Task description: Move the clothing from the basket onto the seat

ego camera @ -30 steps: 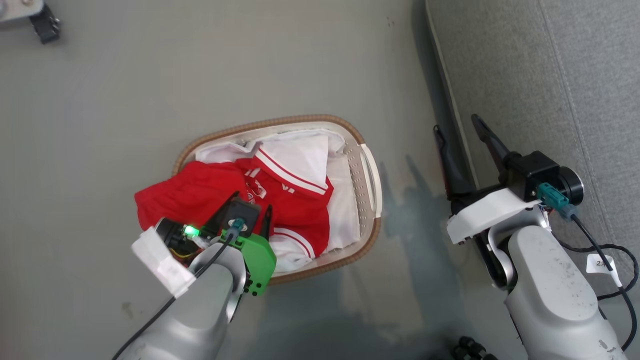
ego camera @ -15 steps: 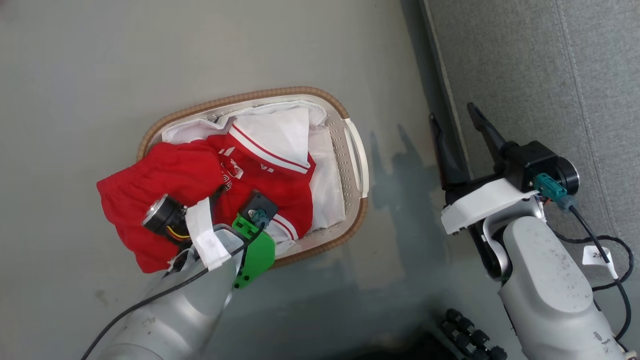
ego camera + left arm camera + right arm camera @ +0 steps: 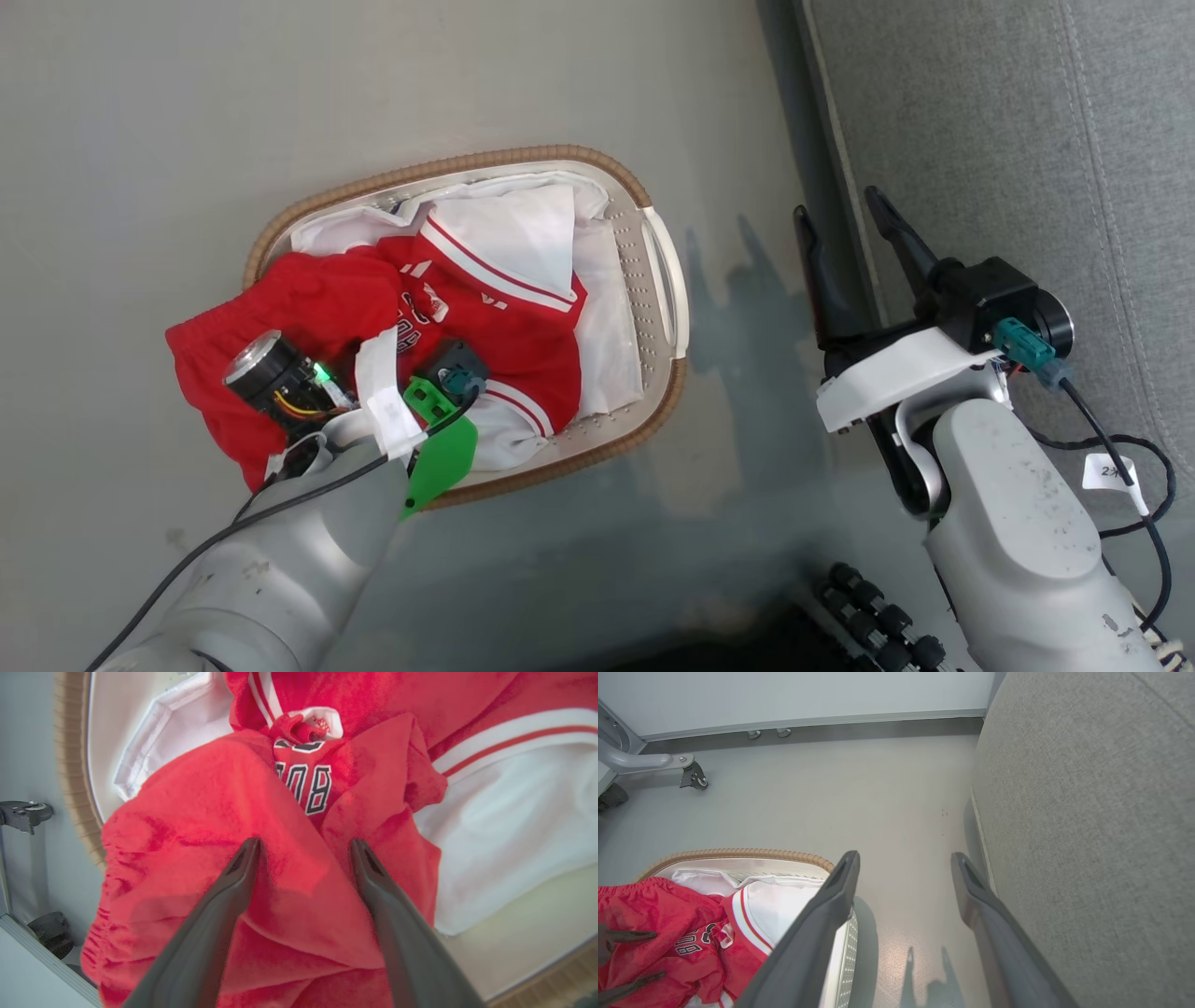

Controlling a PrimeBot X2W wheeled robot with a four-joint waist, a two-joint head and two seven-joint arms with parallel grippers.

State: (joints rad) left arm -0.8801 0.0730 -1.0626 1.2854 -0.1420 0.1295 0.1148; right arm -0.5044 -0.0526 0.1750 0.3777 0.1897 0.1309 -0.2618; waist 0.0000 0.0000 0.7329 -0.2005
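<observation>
Left pincer (image 3: 303, 847) is standing open over the basket (image 3: 74, 765), and a fold of the red clothing (image 3: 196, 826) is lying between its two fingers (image 3: 219, 905).

The clothing (image 3: 504, 336) is bright red with white panels and red-white striped trim. It lies crumpled in the basket (image 3: 523, 157), and 1 red piece spills over the rim at the left end. Dark lettering shows on a fold. The oval white perforated basket has a brown rim and stands on the floor (image 3: 280, 93), near the grey fabric seat (image 3: 1008, 140).
</observation>
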